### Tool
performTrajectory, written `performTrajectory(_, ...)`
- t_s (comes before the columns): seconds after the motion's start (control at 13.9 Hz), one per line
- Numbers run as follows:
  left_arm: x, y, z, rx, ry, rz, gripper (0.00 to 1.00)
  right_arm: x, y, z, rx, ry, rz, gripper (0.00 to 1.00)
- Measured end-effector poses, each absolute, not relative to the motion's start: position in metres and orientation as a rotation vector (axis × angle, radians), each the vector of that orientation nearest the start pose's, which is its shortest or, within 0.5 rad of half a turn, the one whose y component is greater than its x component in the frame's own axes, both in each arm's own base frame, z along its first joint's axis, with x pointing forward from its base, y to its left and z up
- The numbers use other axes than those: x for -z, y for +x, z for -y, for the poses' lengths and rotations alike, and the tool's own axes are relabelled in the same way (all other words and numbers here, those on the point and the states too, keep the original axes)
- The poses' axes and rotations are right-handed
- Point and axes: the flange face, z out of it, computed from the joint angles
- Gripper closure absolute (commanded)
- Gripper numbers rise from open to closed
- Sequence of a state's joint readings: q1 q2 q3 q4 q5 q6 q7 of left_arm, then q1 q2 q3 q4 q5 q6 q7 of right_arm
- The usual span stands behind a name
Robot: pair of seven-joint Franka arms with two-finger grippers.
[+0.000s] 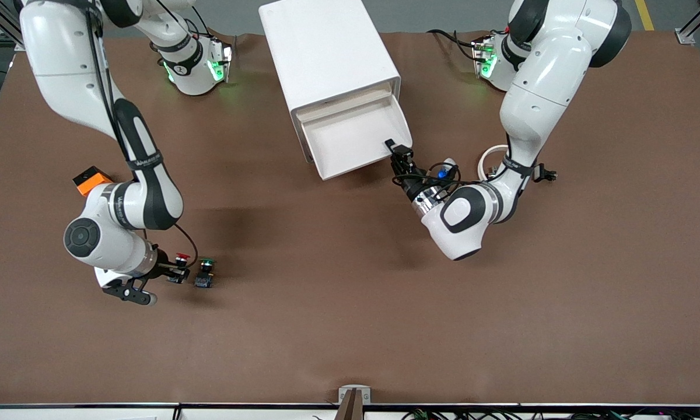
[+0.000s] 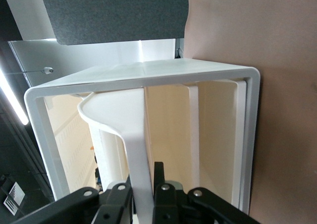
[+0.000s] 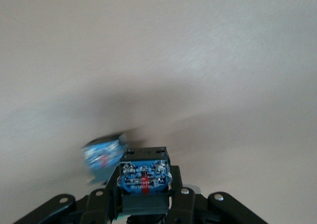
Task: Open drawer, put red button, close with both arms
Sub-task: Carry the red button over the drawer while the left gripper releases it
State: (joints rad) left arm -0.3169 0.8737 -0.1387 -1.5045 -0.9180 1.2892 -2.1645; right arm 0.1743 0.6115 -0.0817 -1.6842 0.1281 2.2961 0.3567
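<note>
A green-capped button (image 1: 206,272) stands on the brown table (image 1: 350,326), toward the right arm's end. An orange block (image 1: 91,179) with a black top lies near that same edge. A white ring (image 1: 491,160) sits toward the left arm's end.

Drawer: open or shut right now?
Open. The drawer juts out of the cabinet, tray bare, left gripper shut on its front edge.

front: we look down from high across the table (image 1: 350,326), facing both bases | left wrist: close on drawer (image 2: 138,149) rim | right wrist: close on red button (image 3: 143,177), also in front view
</note>
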Motion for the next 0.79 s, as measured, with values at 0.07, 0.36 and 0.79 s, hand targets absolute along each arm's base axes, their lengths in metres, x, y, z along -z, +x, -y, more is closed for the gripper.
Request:
performTrajectory(0.07,-0.175,0.512,0.344,-1.534,-1.069,1.672,0.83,-0.263,0.672,-0.091,-0.034,-3.038,-0.564,1.00)
performTrajectory(0.36,-0.176,0.523,0.333,-1.548,-1.060,1.707,0.78,-0.340,0.641,-0.179,-0.102,-2.991,-0.749,1.00)
performTrajectory(0.79,-0.176,0.525,0.330,-1.553,-1.059,1.712,0.00,-0.462,0.565,-0.313,-0.144,-2.922,-0.980,1.00)
